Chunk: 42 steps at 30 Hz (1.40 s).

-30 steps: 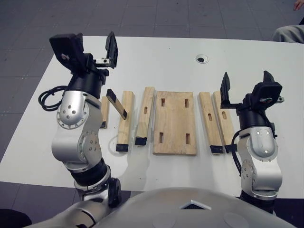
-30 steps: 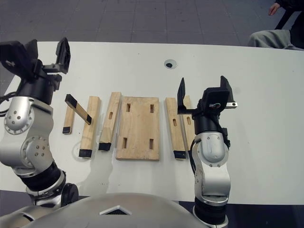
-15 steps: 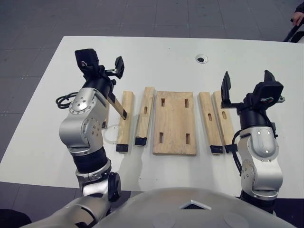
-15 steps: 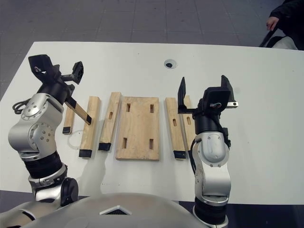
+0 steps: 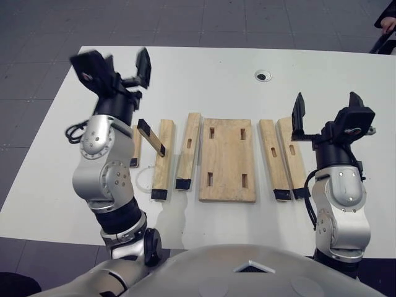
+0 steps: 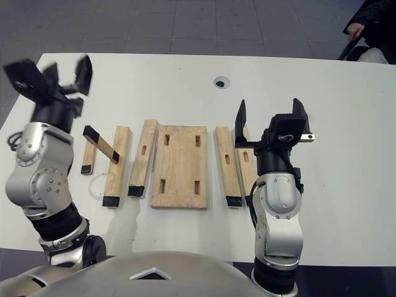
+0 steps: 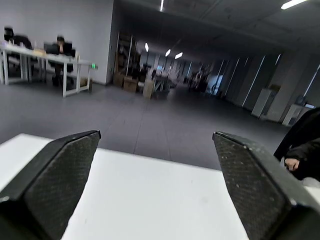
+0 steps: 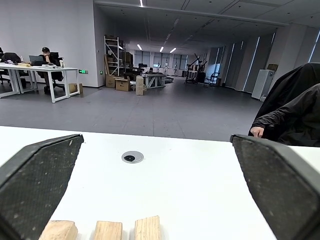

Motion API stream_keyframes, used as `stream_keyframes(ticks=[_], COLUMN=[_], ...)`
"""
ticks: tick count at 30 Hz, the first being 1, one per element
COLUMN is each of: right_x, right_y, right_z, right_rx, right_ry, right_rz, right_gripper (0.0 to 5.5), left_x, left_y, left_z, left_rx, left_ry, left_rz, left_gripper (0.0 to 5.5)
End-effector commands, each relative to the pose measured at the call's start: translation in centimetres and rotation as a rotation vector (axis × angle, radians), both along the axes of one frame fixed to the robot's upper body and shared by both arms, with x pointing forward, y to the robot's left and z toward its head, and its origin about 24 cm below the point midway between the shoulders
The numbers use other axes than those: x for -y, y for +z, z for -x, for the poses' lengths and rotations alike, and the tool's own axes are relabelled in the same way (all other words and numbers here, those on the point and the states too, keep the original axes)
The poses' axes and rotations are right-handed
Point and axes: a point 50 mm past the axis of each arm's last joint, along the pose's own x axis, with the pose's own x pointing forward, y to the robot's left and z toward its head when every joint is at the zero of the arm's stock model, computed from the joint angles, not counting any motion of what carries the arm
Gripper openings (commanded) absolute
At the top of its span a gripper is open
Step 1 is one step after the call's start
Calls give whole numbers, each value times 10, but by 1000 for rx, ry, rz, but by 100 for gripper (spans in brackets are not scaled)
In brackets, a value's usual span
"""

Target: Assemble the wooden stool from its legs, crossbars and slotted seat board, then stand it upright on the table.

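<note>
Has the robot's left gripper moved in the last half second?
Yes. The left gripper has pulled back from the slanted crossbar toward the far edge of the table. It is open and empty.

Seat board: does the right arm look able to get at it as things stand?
Probably yes: the seat board lies flat and uncovered, and the open right end effector hangs near the two legs beside it, nothing blocking.

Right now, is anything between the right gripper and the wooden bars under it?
Nothing visible does. The right gripper hangs open in the air above the two slotted bars beside the seat board.
</note>
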Motion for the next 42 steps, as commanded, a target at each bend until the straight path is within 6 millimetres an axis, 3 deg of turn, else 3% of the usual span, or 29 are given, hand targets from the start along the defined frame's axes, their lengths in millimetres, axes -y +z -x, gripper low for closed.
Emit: stream_keyframes(ticks=[1, 6, 9, 12, 16, 20, 23, 34, 42], right_x=[0, -3, -2, 0, 0, -1, -1, -2, -1], right_y=[-2, -1, 1, 1, 1, 1, 2, 3, 4], right_z=[1, -2, -1, -1, -1, -1, -1, 4, 6], right_rx=[-2, 1, 5, 2, 3, 2, 3, 2, 4], right_ry=[-2, 12, 11, 8, 9, 14, 18, 14, 8], right_rz=[-8, -8, -4, -1, 0, 0, 2, -1, -3], right_gripper=[550, 550, 550, 550, 550, 550, 550, 550, 550], left_x=[0, 3, 3, 6, 15, 16, 13, 7, 13], left_y=[20, -12, -48, -58, -96, -132, -148, -168, -176], left_z=[15, 37, 68, 93, 122, 136, 141, 150, 160], left_rx=[105, -56, -271, -321, -533, -771, -893, -1064, -1172], left_ry=[-4, -15, 31, 35, -39, -69, -45, -4, -78], left_rz=[-58, -98, -166, -250, -295, -289, -306, -285, -230], left_gripper=[418, 418, 418, 418, 418, 418, 418, 418, 274])
